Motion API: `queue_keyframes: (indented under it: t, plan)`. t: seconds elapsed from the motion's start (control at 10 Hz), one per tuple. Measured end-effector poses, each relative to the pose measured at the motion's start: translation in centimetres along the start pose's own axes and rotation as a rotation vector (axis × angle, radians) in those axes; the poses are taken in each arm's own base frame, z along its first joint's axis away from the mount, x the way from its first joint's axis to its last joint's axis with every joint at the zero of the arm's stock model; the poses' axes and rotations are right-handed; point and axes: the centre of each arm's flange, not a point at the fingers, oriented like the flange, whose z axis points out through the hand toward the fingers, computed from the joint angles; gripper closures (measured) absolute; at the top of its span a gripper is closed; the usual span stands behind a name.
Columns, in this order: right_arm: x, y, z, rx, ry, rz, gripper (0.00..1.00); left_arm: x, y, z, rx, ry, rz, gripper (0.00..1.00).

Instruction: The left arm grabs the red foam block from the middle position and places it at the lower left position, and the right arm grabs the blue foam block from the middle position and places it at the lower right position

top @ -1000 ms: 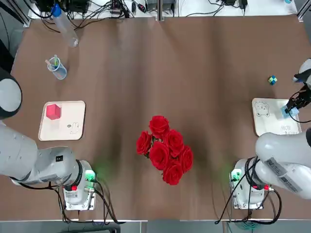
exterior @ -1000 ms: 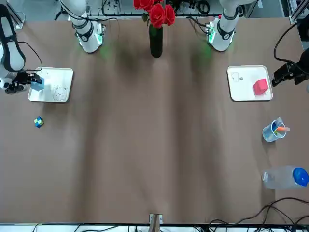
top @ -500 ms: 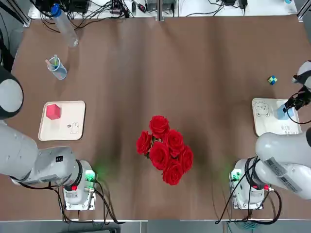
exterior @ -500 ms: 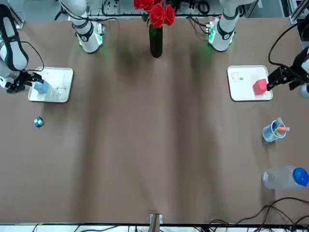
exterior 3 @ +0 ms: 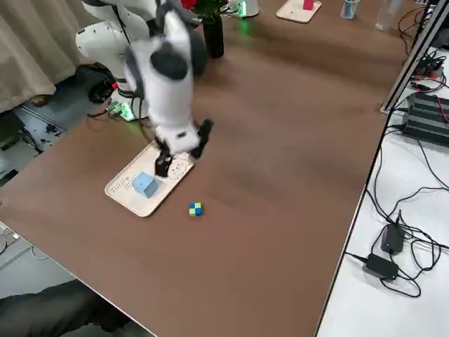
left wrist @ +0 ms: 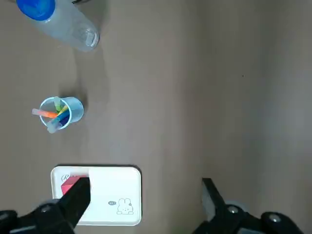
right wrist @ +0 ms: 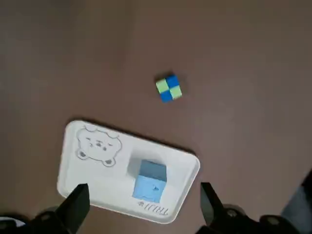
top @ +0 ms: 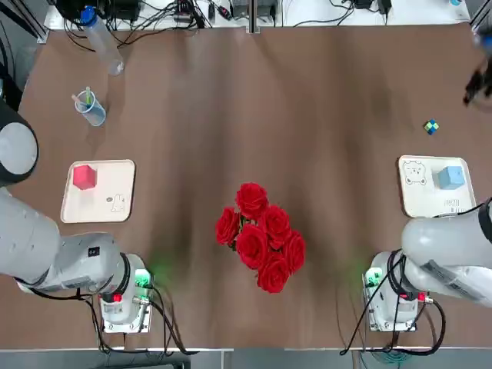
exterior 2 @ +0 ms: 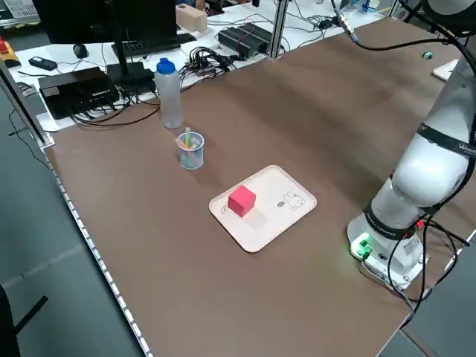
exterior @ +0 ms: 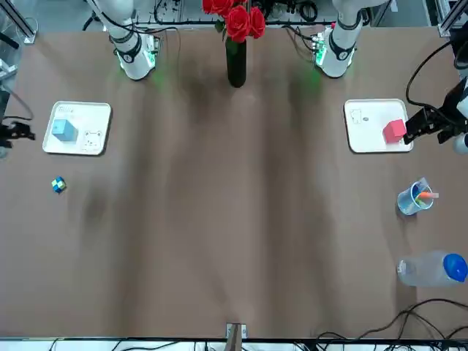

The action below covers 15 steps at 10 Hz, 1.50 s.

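you'll find the red foam block (top: 84, 176) resting on its cream tray (top: 115, 204) at 9 o'clock on the desk (top: 254, 115), and the blue foam block (top: 450, 177) on the bear-print tray (top: 419, 196) at 3 o'clock. the left pincer (left wrist: 141, 195) hangs wide and empty above the red block's tray; the right pincer (right wrist: 141, 200) hangs wide and empty up and off to the side of the blue block.

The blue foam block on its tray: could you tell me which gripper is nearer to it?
Right. The right gripper sits just beyond the blue foam block; the left gripper is across the table by the red foam block.
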Motion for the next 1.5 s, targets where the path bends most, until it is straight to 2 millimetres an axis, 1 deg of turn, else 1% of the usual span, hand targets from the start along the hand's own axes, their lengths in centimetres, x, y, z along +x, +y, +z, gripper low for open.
queue_keyframes:
  t: [0.1,0.2,0.3,0.5,0.6,0.7,0.8,0.9,1.0,1.2,1.3,1.4,1.5]
  plan:
    - [2.7,-2.6,-3.7,-0.038,0.032,0.005,0.0,0.0,0.3,0.0,0.0,0.0,0.006,0.0]
    - [5.0,-5.6,-6.2,-0.063,0.056,0.022,0.0,0.0,0.7,0.0,-0.001,0.0,0.013,0.0]
    - [6.9,-8.8,-8.3,-0.076,0.07,0.053,0.0,-0.1,0.9,0.0,-0.001,0.0,0.017,0.0]
    - [10.0,-15.6,-12.8,-0.094,0.124,0.128,0.0,-0.1,1.1,0.0,-0.001,0.0,0.02,0.0]
    - [10.9,-18.1,-14.7,-0.097,0.163,0.176,0.0,0.0,1.1,0.1,-0.002,-0.001,0.02,0.0]
    - [11.3,-19.6,-16.2,-0.099,0.196,0.219,0.0,0.0,1.1,0.1,-0.002,-0.002,0.02,0.0]
    - [11.3,-20.4,-17.5,-0.093,0.223,0.262,0.0,0.0,1.1,0.2,-0.002,-0.003,0.02,0.0]
    - [11.3,-21.0,-18.3,-0.06,0.239,0.304,0.0,0.1,1.0,0.3,-0.002,-0.006,0.019,0.0]
    - [11.2,-21.4,-18.6,-0.021,0.239,0.327,0.0,0.2,1.0,0.5,-0.002,-0.009,0.018,0.0]
    - [10.0,-22.2,-18.3,0.01,0.158,0.322,0.0,0.3,0.9,0.6,-0.003,-0.011,0.016,0.0]
    - [9.6,-22.9,-18.6,0.012,0.149,0.313,0.0,0.3,0.9,0.6,-0.003,-0.011,0.016,0.0]
    - [9.0,-23.5,-19.2,0.009,0.155,0.307,0.0,0.3,0.8,0.6,-0.003,-0.011,0.015,0.0]
    - [8.3,-23.6,-19.8,0.004,0.163,0.312,0.0,0.3,0.7,0.6,-0.002,-0.011,0.013,0.0]
